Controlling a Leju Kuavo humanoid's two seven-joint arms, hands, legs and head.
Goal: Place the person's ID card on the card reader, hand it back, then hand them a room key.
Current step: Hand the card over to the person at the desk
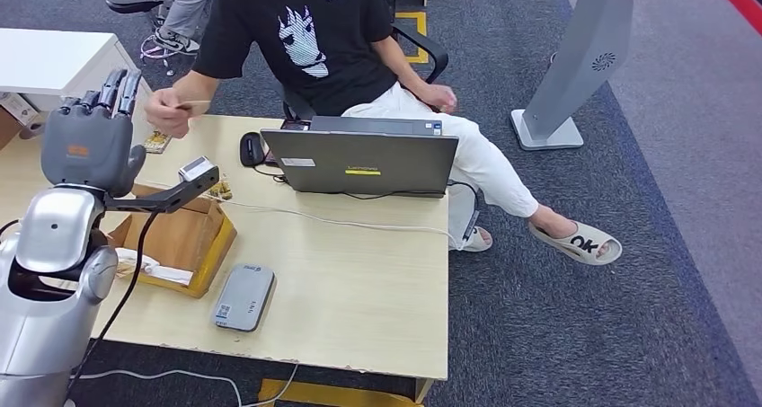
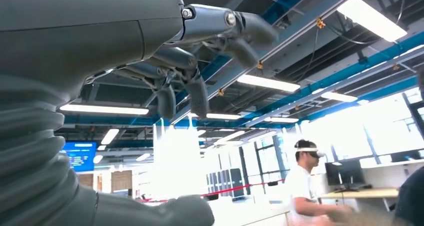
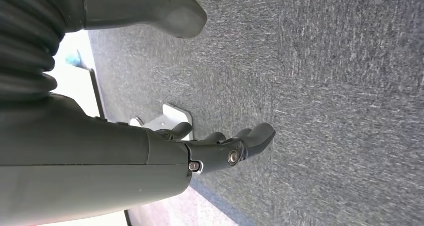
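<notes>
A seated person in a black T-shirt (image 1: 314, 39) reaches a hand (image 1: 164, 112) over the far left of the table, pinching a small card (image 1: 192, 106). My left hand (image 1: 90, 142) is raised in front of that hand, a short way off, with its fingers pointing up and spread. It holds nothing. In the left wrist view the left hand (image 2: 165, 51) has loosely bent fingers (image 2: 199, 94) around empty air. The flat grey card reader (image 1: 243, 296) lies near the table's front edge. My right hand (image 3: 150, 151) hangs over grey carpet with nothing in it.
An open cardboard box (image 1: 193, 236) sits on the wooden table (image 1: 359, 281) just right of my left arm. A grey laptop (image 1: 368, 160), a black mouse (image 1: 251, 148) and white cables are at the back. A small patterned card (image 1: 157, 142) lies near the person's hand.
</notes>
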